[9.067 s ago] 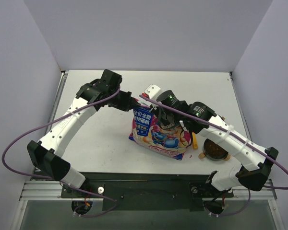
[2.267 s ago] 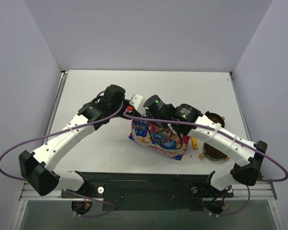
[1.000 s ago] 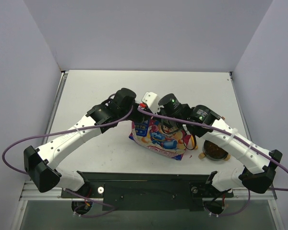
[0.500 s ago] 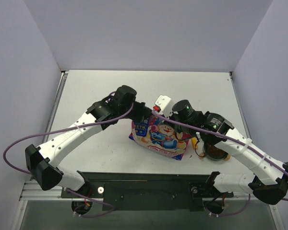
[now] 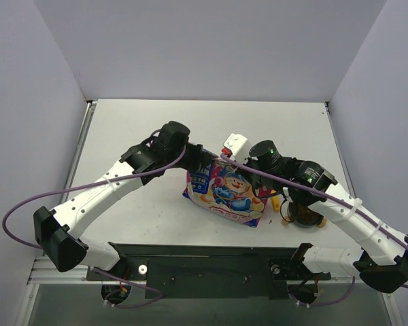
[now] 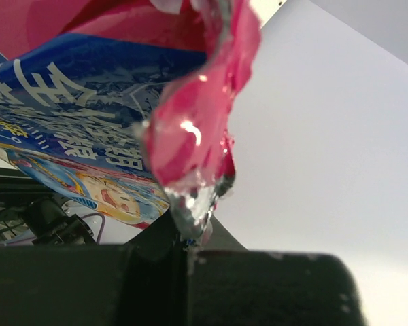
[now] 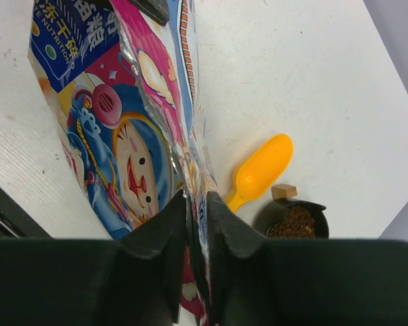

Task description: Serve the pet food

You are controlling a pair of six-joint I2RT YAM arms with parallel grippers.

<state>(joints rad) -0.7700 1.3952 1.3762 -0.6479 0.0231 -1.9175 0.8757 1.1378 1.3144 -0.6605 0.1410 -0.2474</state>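
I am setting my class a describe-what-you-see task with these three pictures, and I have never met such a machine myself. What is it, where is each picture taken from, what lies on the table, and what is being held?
These are two robot arms bolted at the near edge of a white table. The wide picture looks down from above and behind them. The other two come from a camera on each wrist, so each shows its own fingers. On the table are a pink-and-blue cartoon bag, a yellow scoop and a black bowl with brown pet food in it. The left gripper pinches a pink edge of the bag. The right gripper is shut on another edge of the bag.
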